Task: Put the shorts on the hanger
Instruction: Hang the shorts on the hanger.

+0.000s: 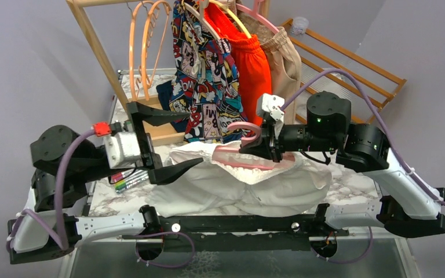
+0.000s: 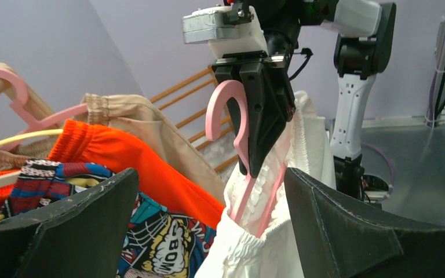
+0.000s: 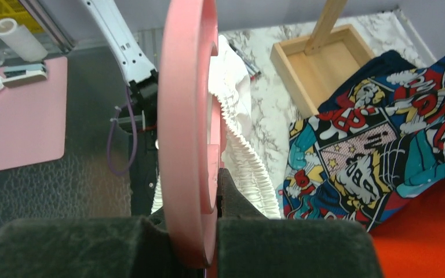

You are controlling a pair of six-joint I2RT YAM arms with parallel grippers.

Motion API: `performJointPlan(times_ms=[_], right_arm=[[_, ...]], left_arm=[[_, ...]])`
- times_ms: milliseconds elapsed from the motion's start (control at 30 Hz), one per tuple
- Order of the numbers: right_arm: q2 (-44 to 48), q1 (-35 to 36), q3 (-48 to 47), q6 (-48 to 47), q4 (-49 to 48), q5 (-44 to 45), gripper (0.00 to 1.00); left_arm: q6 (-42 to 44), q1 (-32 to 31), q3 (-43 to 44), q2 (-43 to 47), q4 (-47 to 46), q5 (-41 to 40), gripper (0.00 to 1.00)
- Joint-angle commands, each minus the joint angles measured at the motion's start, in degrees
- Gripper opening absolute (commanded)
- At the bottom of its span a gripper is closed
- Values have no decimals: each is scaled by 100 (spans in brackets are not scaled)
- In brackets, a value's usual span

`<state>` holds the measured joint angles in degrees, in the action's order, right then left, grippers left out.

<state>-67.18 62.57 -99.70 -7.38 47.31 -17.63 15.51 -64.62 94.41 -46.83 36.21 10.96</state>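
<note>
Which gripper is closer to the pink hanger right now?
Right. The right gripper is shut on the hanger just below its hook; the left gripper stands open off to its left, facing it without touching.

— Do you see your two arms' white plastic links [image 1: 408, 185] and black round joints [image 1: 328, 113]?
— You do; lilac cables [image 1: 59, 191] loop along them, and a small red connector [image 1: 99, 128] sits behind the left gripper [image 1: 196, 138].
</note>
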Motion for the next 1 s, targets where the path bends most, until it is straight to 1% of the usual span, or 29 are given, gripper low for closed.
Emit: performJointPlan(times_ms=[0, 133, 233, 300, 533, 700, 867, 967], right_arm=[[316, 2, 31, 15, -156, 233, 1], [378, -3, 153, 10, -168, 229, 1], [416, 9, 233, 14, -211, 201, 1], [438, 7, 285, 4, -249, 174, 1], [476, 5, 446, 10, -332, 102, 1], [506, 2, 461, -5, -329, 132, 1], [568, -2, 422, -1, -285, 197, 1], [600, 7, 363, 21, -275, 214, 1]], left_arm=[[40, -8, -258, -189, 200, 21, 96], [54, -5, -564, -310, 288, 11, 89], [65, -4, -740, -430, 291, -133, 77], [80, -9, -826, -501, 294, -219, 70], [141, -4, -960, -659, 285, -269, 68], [193, -2, -1137, -557, 286, -556, 50], [142, -9, -1456, -265, 308, -880, 29], [108, 1, -1646, -102, 408, -1080, 23]])
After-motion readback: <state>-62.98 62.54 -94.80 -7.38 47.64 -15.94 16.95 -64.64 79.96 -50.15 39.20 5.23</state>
